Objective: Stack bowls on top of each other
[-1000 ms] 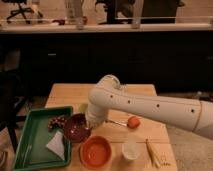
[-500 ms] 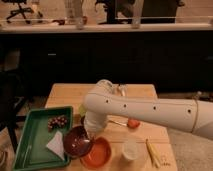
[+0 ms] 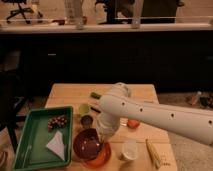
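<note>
The small glossy maroon-brown bowl [image 3: 87,144] hangs tilted, its inside facing the camera, right over the left part of the wider orange bowl [image 3: 101,156] at the table's front edge. Whether the two bowls touch I cannot tell. My gripper [image 3: 104,133] comes down from the white arm [image 3: 150,116] and is shut on the maroon bowl's right rim. Most of the orange bowl is hidden behind the maroon one.
A green tray [image 3: 30,145] with grapes [image 3: 57,122] and a white napkin [image 3: 56,145] lies at the left. A green cup [image 3: 84,108], a small dark cup [image 3: 86,120], a white cup [image 3: 129,150], an orange fruit [image 3: 133,123] and a yellow corn cob [image 3: 153,153] stand around the bowls.
The gripper has carried the maroon bowl toward the front, from beside the tray to over the orange bowl. The arm's elbow has swung right with it.
</note>
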Available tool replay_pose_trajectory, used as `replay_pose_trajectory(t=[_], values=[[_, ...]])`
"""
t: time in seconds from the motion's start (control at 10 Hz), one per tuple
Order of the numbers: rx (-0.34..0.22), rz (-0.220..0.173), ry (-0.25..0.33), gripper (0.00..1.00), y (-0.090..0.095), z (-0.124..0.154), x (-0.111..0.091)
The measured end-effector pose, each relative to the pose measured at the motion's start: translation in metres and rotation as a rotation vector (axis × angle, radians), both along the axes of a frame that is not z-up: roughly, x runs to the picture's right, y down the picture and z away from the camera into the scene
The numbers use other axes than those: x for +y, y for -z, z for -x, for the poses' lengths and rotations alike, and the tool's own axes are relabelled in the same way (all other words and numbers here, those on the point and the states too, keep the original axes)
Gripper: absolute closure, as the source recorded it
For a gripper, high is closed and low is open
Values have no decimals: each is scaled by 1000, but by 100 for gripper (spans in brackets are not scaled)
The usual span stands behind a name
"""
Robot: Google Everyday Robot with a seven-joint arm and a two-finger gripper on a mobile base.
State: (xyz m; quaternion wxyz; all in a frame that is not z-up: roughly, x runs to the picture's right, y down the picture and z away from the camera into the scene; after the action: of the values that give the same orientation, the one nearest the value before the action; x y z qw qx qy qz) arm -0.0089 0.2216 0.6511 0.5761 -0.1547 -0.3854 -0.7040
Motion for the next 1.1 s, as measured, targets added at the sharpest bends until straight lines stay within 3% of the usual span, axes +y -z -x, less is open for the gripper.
replay_pose_trajectory(t=[0.4, 1.1], values=[[-36, -43, -42, 100, -9, -8, 1], [-54, -42, -35, 99, -22, -21, 14]])
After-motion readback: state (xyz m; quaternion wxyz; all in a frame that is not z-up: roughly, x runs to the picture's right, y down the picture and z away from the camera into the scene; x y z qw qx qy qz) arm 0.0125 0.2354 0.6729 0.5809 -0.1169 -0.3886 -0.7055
